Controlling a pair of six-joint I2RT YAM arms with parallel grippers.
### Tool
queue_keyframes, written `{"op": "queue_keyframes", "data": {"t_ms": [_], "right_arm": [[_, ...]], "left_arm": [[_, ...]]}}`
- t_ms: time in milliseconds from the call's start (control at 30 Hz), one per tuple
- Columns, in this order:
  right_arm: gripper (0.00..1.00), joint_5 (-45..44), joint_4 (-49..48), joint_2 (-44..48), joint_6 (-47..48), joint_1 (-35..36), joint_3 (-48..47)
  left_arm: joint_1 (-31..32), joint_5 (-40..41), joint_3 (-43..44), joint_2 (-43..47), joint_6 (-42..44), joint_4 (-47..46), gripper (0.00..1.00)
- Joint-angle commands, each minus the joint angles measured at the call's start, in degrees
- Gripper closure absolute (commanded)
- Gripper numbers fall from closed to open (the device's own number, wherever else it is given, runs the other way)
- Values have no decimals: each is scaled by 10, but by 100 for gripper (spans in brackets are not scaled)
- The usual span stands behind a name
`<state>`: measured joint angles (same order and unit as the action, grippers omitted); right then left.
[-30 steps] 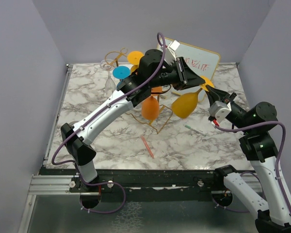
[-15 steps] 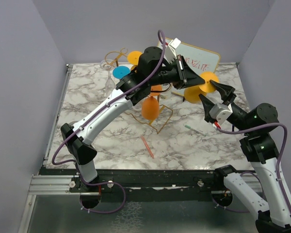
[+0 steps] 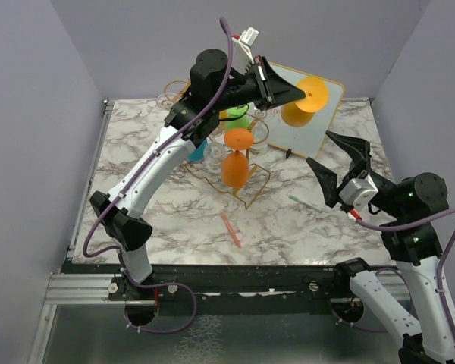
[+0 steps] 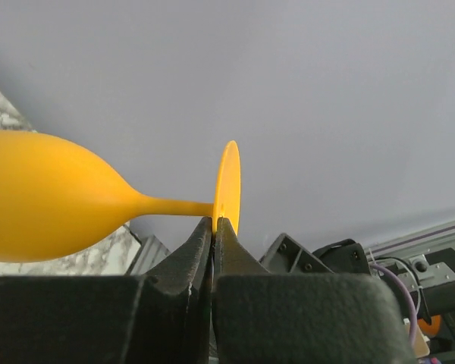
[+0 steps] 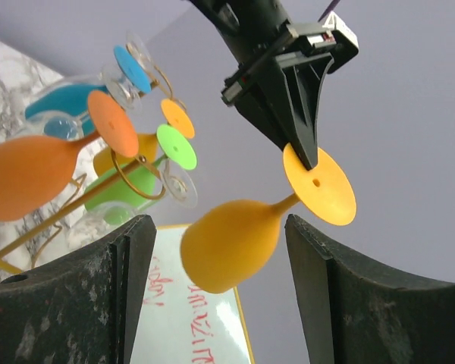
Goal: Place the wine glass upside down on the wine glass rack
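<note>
A yellow-orange wine glass [image 3: 297, 114] hangs in the air in front of the whiteboard, tilted with its bowl lower than its foot. My left gripper [image 3: 299, 92] is shut on the rim of its foot disc [image 4: 227, 184], the bowl [image 4: 45, 205] pointing left. My right gripper [image 3: 318, 147] stands open below and to the right, apart from the glass; the glass [image 5: 231, 243] shows beyond the gap between its fingers [image 5: 133, 288]. The gold wine glass rack [image 3: 246, 186] stands at mid-table with orange [image 3: 236, 168], green [image 3: 239, 117], blue and clear glasses hanging on it.
A framed whiteboard [image 3: 322, 129] with red writing leans at the back right, just behind the held glass. A red stick [image 3: 230, 229] and a pale green stick [image 3: 303, 201] lie on the marble table in front of the rack. Grey walls close in three sides.
My left gripper shut on the glass's foot and lifted the glass up and back toward the whiteboard. My right gripper let go, opened wide and drew back toward the near right.
</note>
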<state>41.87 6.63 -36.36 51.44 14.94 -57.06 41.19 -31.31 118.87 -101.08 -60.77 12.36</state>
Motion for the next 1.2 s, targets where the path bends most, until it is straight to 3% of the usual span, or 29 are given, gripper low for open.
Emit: {"op": "queue_keyframes", "data": {"t_ms": [0,133,400,767,1167], "right_arm": [[25,77,-76,14,-57,1,13],[25,90,-125,26,-91,1,34],[25,88,-170,26,-134,1,48],[24,103,-177,19,-149,1,58],[24,103,-163,21,-151,1,56]], "left_arm": [[-32,-65,51,-28,4,-65,100],[-64,-90,93,-53,-14,-83,100],[-150,-109,94,-74,-53,-136,100],[-270,-93,2,-44,-72,-170,100],[-340,-63,-96,-32,-126,-205,100]]}}
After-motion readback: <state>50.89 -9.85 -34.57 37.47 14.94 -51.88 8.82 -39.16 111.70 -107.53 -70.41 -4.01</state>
